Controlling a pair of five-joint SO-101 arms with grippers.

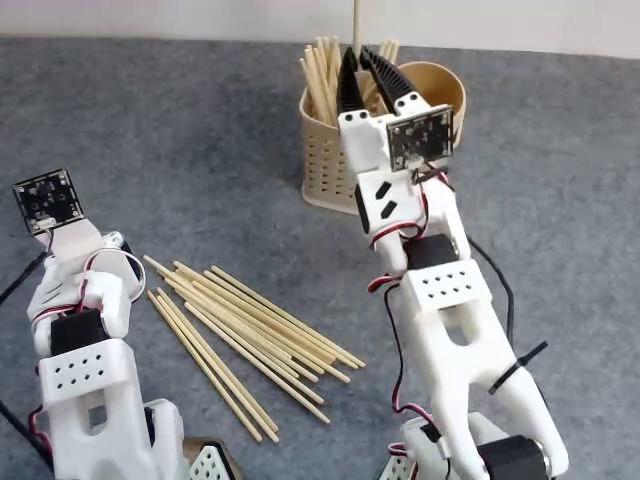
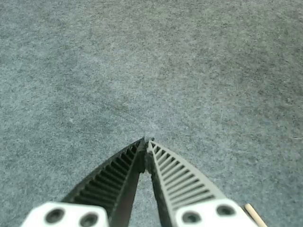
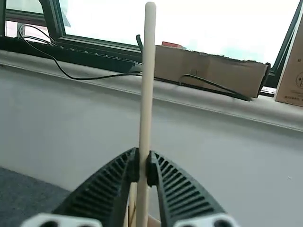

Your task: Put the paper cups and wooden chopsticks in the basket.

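Firmly pinching one upright chopstick [image 3: 147, 85], the right tool [image 3: 143, 163] hangs over the far basket [image 1: 325, 170]; the left tool [image 2: 146, 142] is closed, empty.

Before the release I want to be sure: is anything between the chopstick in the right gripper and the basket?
Nothing visible is. The right gripper holds the chopstick upright above the basket, whose top is open.
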